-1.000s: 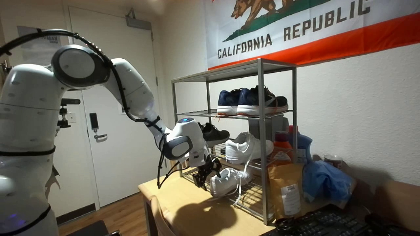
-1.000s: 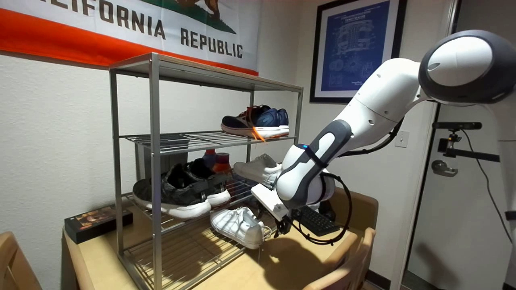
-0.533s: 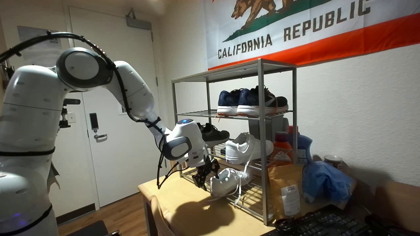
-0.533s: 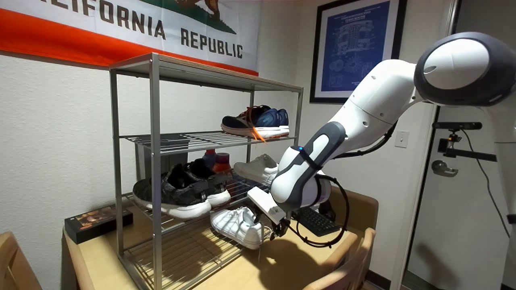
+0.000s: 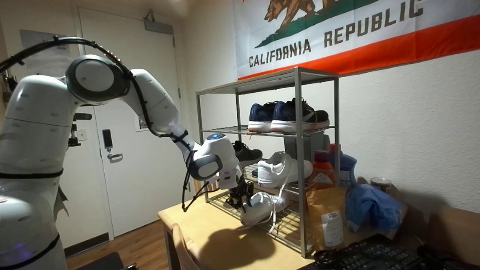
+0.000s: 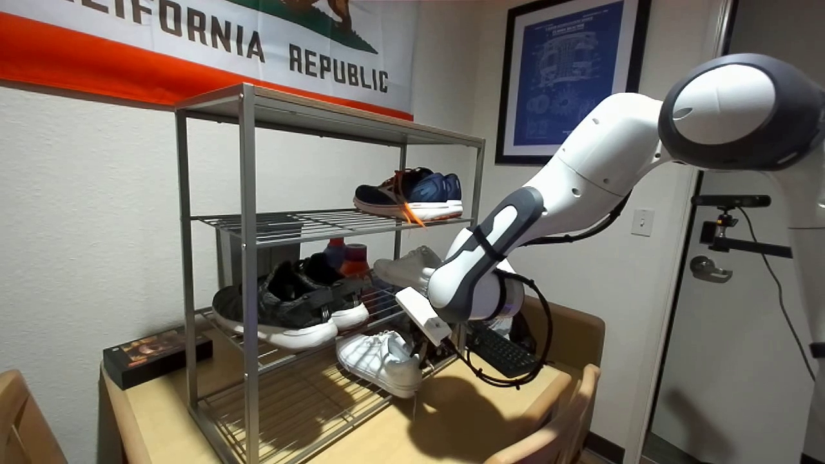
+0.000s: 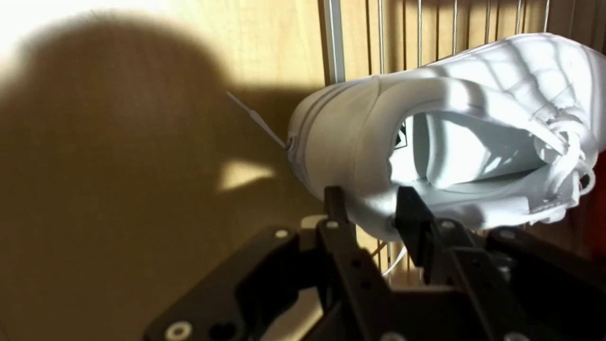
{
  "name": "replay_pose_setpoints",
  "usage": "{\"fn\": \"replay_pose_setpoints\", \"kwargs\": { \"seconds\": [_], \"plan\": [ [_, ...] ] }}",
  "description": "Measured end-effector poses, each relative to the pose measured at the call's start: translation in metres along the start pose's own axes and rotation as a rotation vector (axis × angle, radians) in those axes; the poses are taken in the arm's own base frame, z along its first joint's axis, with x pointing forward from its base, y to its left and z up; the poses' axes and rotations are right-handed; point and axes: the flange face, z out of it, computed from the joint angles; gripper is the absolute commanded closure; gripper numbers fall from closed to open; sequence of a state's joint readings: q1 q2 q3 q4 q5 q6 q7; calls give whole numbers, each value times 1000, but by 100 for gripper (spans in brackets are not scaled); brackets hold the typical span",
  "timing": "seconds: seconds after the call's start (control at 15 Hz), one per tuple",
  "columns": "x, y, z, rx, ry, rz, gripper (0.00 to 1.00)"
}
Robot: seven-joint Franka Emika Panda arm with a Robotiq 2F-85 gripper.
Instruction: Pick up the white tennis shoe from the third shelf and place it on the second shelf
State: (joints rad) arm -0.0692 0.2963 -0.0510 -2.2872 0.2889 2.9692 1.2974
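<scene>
Conveniently, the white lace-up tennis shoe (image 7: 343, 147) is sitting on the silver wire-grid third shelf (image 7: 335, 45), heel overhanging, presumably why the black two-finger gripper (image 7: 370, 195) is straddling the collar there (whether pinching, I cannot tell).

The third shelf (image 6: 351, 425) carries the white tennis shoe (image 6: 379, 364), the second shelf (image 6: 277, 365) another white shoe (image 5: 273, 172) and black shoes (image 6: 293, 309).

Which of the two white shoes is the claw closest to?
The white shoe on the bottom tier: in the wrist view, the claw straddles its heel. The other white shoe sits one level higher.
</scene>
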Motion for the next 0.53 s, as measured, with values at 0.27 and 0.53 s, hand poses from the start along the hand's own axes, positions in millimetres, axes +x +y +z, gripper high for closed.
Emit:
{"fn": "replay_pose_setpoints", "kwargs": {
  "seconds": [0.27,0.53],
  "plan": [
    [3,0,3,-17,-4,12,14],
    [9,2,11,-37,3,19,36]
  ]
}}
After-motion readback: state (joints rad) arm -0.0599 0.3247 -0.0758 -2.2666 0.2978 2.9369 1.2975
